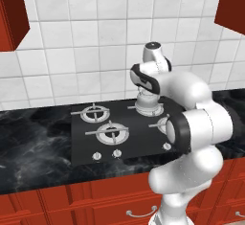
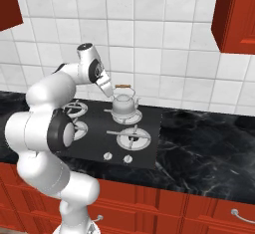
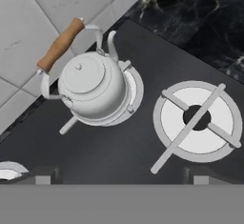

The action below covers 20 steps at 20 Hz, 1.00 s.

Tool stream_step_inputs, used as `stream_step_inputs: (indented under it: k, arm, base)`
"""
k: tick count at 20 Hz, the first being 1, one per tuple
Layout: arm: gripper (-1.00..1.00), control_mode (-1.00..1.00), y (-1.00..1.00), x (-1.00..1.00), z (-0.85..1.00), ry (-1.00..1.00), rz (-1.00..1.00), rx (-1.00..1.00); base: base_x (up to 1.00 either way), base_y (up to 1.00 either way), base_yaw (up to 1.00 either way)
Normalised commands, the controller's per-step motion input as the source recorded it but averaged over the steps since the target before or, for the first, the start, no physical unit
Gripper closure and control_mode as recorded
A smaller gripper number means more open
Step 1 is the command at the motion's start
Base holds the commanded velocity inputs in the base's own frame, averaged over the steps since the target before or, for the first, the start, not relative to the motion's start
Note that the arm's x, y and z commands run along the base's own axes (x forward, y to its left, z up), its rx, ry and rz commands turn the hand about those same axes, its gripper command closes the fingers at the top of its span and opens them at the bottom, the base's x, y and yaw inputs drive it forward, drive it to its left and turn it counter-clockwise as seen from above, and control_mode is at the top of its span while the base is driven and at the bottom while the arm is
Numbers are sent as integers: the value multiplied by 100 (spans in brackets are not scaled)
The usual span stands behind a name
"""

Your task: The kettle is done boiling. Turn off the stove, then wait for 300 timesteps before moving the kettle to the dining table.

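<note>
The silvery kettle (image 2: 123, 106) with its orange-brown handle (image 3: 61, 44) stands upright on the back right burner of the black stove (image 2: 149, 124). My gripper (image 2: 108, 91) hovers above the kettle and a little to its left, open, holding nothing. In the hand view the kettle (image 3: 93, 86) sits upper left, well beyond the gripper (image 3: 119, 178), whose fingertips (image 3: 45, 175) stand wide apart. In the left base view my arm covers the kettle's handle and top. The dining table is out of view.
White knobs (image 2: 106, 156) line the stove's front edge (image 1: 95, 145). A bare burner (image 3: 196, 121) lies beside the kettle. Black marble counter (image 2: 209, 143) runs to both sides, with a tiled wall behind, red cabinets (image 2: 234, 14) above and a hood overhead.
</note>
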Motion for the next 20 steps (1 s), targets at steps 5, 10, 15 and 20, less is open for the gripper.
stream_step_inputs:
  k: [5,10,15,20]
  arm:
    - [-100,-100,-2,30,-3,1,-1,0]
    - [-100,-100,-1,33,-5,0,0,0]
    - [-100,-100,0,29,-10,0,0,0]
    - [-100,-100,0,30,-16,0,0,0]
  base:
    - [0,0,0]
    - [0,0,0]
    - [0,0,0]
    - [0,0,0]
